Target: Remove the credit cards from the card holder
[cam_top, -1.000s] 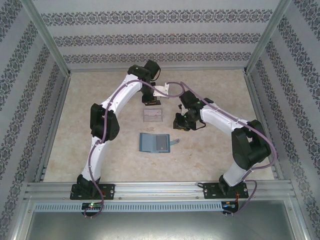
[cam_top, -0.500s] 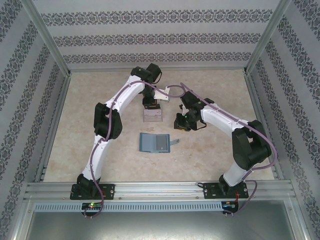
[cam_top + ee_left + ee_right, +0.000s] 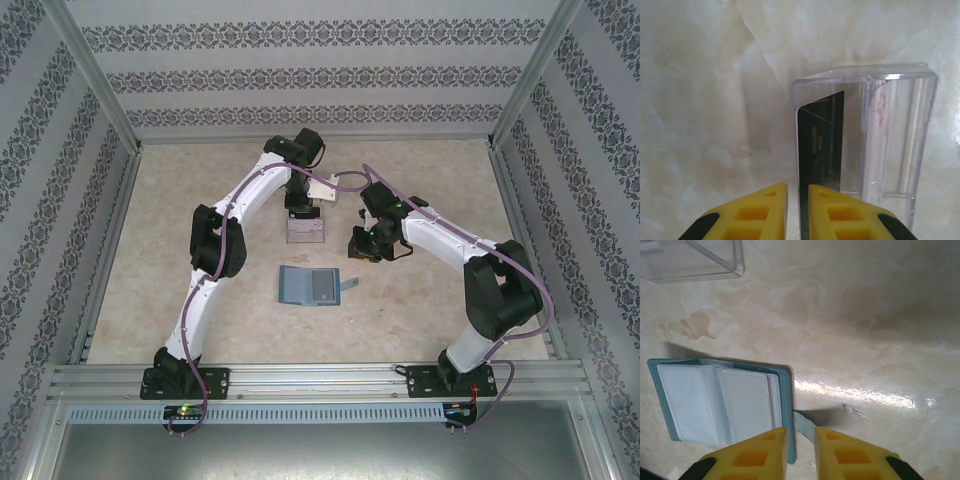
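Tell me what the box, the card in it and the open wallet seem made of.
The clear box looks like rigid glossy plastic: see-through walls, bright edges. The dark card inside seems thin stiff plastic, smooth with fine print. The card holder looks like soft teal leather or imitation, matte; its whitish inner sleeves are probably vinyl.

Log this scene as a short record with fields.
card: black, standing inside the box, near end in the gap between the left jaws
box: clear plastic, on the table, beyond the wallet and apart from it
wallet: open flat, pockets up, strap tab sticking out at one side
left jaws: above the box, nearly closed; grip on the card unclear
right jaws: slightly apart, empty, over the strap tab
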Action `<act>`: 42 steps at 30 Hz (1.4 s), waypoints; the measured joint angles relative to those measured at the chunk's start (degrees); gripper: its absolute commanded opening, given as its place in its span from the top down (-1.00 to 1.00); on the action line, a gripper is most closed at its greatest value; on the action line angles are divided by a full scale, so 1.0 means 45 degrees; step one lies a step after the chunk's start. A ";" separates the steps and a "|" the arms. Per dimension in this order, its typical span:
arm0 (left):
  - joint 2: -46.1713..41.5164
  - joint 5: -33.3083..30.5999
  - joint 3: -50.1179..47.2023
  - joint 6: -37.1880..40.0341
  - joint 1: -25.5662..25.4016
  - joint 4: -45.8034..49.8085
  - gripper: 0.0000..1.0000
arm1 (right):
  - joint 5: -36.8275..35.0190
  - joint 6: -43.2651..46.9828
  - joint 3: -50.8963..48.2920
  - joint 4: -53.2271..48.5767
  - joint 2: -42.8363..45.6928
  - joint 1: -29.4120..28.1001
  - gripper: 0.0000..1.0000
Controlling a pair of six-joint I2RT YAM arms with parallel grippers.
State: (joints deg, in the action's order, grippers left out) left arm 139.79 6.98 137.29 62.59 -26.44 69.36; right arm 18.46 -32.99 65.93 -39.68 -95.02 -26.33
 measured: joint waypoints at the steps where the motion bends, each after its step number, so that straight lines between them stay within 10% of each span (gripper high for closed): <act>1: 0.0000 -0.0053 0.0000 0.0000 0.0000 -0.0068 0.66 | 0.0000 0.0000 0.0000 0.0000 0.0000 0.0000 0.55; 42: 0.0053 -0.0228 -0.0534 -0.0364 0.0131 -0.1132 0.60 | 0.0000 0.0000 -0.0155 -0.0005 0.0189 -0.0010 0.55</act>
State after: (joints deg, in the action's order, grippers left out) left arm 140.03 5.96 134.89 60.95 -25.85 64.27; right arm 18.46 -32.99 65.23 -39.70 -94.17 -26.37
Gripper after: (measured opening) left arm 0.199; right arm 0.227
